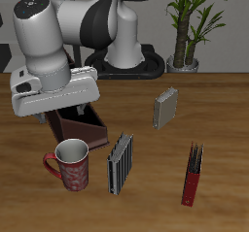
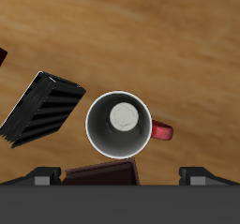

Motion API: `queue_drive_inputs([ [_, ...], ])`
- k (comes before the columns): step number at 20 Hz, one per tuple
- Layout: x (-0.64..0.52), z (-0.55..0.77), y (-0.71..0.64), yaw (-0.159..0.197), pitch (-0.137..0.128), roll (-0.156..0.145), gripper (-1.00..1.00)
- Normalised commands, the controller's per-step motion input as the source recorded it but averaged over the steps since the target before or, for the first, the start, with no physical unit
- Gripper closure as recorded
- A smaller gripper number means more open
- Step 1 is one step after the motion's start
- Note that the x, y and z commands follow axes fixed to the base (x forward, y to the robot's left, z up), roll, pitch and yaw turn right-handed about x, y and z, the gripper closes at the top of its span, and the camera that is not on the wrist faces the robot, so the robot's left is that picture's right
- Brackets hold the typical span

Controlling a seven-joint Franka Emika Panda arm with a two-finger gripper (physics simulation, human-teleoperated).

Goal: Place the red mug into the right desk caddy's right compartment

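The red mug [image 1: 71, 166] stands upright on the table near the front edge, handle pointing away from the grey ribbed block beside it. In the wrist view I look down into the mug's [image 2: 119, 125] grey-white inside. The right desk caddy [image 1: 85, 127], dark maroon-brown, lies just behind the mug and is mostly hidden by my hand; only one edge of the caddy [image 2: 103, 174] shows in the wrist view. Which section is the right compartment I cannot tell. My gripper [image 1: 58, 110] hovers above the caddy, a little behind the mug. The gripper [image 2: 119, 177] is open and empty, its fingers wide apart.
A grey ribbed block [image 1: 120, 163] stands close beside the mug and also shows in the wrist view [image 2: 42, 108]. A plain beige-grey book [image 1: 165, 107] stands farther back. A slim red book [image 1: 195, 175] stands near the front edge. A potted plant [image 1: 185, 22] is at the back.
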Motion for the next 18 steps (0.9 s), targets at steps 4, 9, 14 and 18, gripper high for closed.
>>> queue_drive_inputs([
  [4,-0.05,-0.20,0.04,0.006,-0.007,-0.001,-1.00],
  [9,-0.02,-0.21,0.04,0.000,0.009,-0.005,-1.00],
  [14,0.02,-0.16,0.02,0.008,0.010,-0.008,-1.00],
  [18,0.03,-0.18,0.18,0.004,0.012,-0.004,-1.00],
])
